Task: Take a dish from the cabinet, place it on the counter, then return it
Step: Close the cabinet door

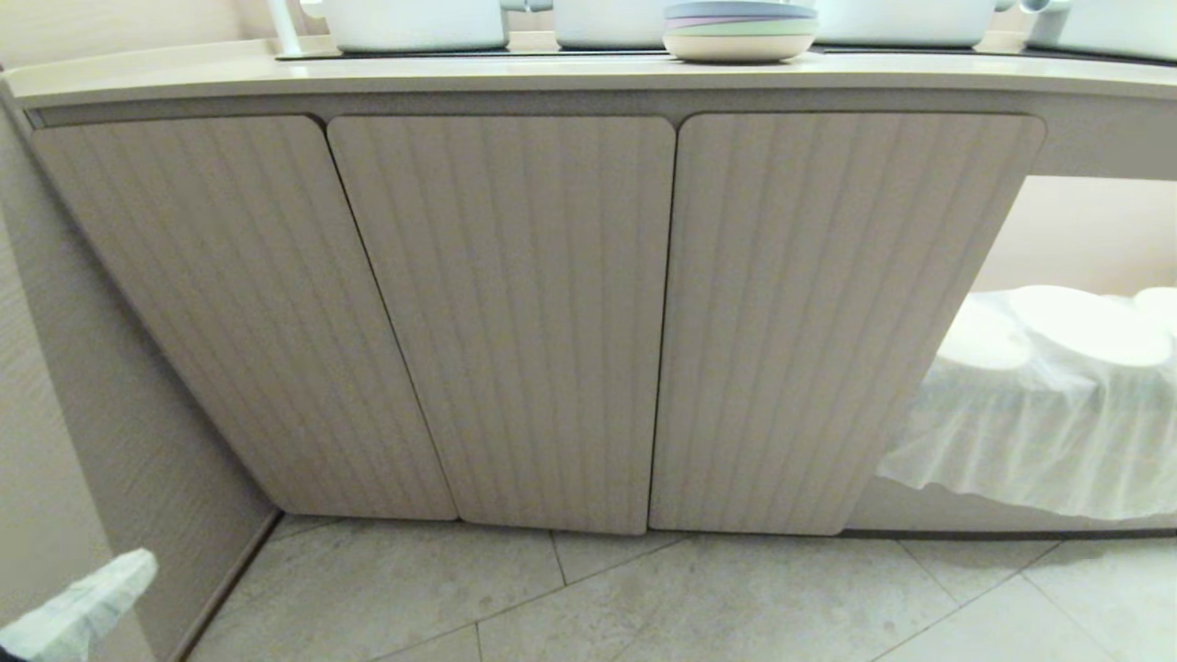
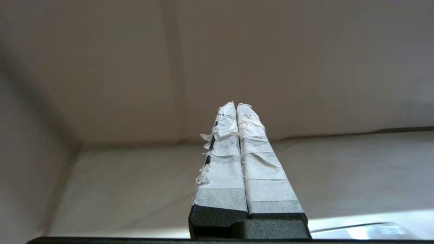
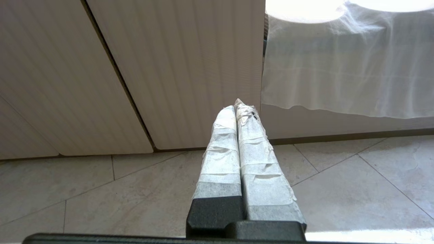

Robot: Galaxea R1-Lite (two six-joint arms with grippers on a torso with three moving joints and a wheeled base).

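Facing you is the low beige cabinet, its three fluted, round-cornered doors all closed above pale grey floor tiles. On the long cream counter sits a stack of plates topped by a blue one; you cannot see the pink dish. Your left gripper faces a plain beige wall corner, jaws clenched and empty; your right gripper hangs low over the tiles, likewise clenched and empty.

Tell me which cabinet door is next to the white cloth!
The rightmost door of the three. Its right edge meets the open space where the white cloth hangs; the middle door and left door sit farther away.
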